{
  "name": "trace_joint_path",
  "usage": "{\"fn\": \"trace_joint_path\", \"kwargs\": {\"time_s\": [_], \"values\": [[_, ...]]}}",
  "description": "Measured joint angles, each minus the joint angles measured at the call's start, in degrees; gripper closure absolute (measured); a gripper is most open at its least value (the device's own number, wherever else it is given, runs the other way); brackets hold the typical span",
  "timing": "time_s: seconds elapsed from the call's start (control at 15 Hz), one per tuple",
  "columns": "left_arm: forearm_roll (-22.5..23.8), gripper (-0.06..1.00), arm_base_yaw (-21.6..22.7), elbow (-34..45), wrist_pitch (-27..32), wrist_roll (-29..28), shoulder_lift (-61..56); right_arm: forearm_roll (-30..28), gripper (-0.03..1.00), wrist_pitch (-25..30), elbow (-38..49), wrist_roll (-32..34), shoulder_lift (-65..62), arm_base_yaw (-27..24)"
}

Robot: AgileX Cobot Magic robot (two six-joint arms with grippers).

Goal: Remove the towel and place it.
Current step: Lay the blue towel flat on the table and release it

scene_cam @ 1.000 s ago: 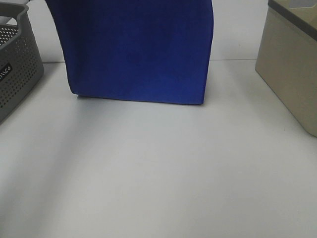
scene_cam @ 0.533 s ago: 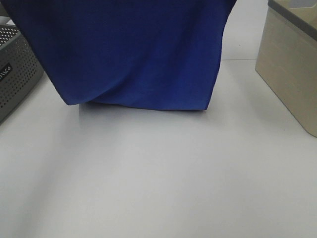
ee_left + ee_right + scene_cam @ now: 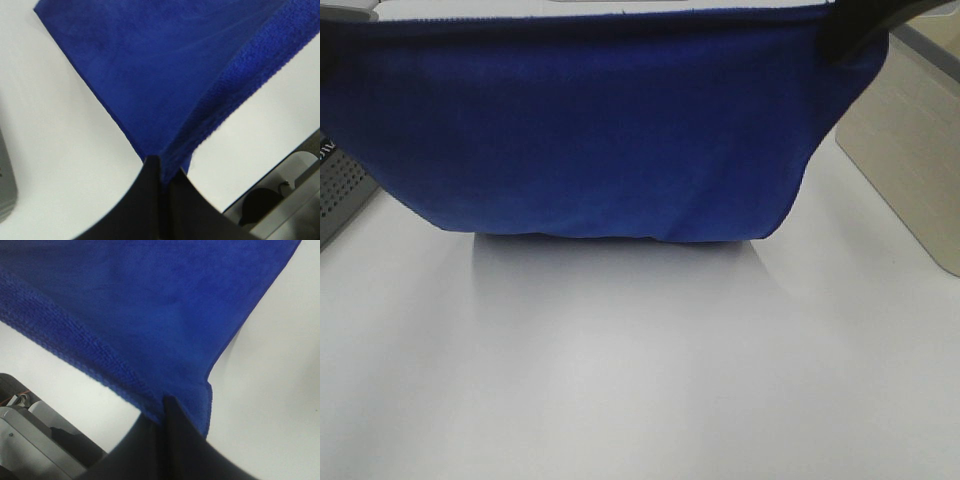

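Where we hold the cloth, each arm pinches one top corner. The left gripper [image 3: 161, 170] has its black fingers pressed together on one corner of the blue towel [image 3: 600, 130]. The right gripper [image 3: 164, 412] is clamped the same way on the other corner. Between them the towel is stretched wide and hangs like a curtain over the white table [image 3: 620, 380]. Its top edge is taut, and its lower edge sags in a shallow curve with a shadow just beneath. We cannot tell whether it touches the surface. A grey perforated basket [image 3: 338, 190] peeks out behind the towel's left side. A beige bin [image 3: 910, 150] stands to the right.
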Motion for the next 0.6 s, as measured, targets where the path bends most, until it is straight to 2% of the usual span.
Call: {"fn": "trace_joint_path", "kwargs": {"time_s": [0.33, 0.6], "values": [[0.4, 0.94, -7.4, 10.8, -0.2, -2.4, -2.8, 0.2, 0.95, 0.2, 10.1, 0.1, -6.8, -0.1], [0.7, 0.94, -10.9, 19.6, -0.3, -4.1, -3.0, 4.0, 0.95, 0.1, 20.6, 0.1, -7.4, -0.1]]}}
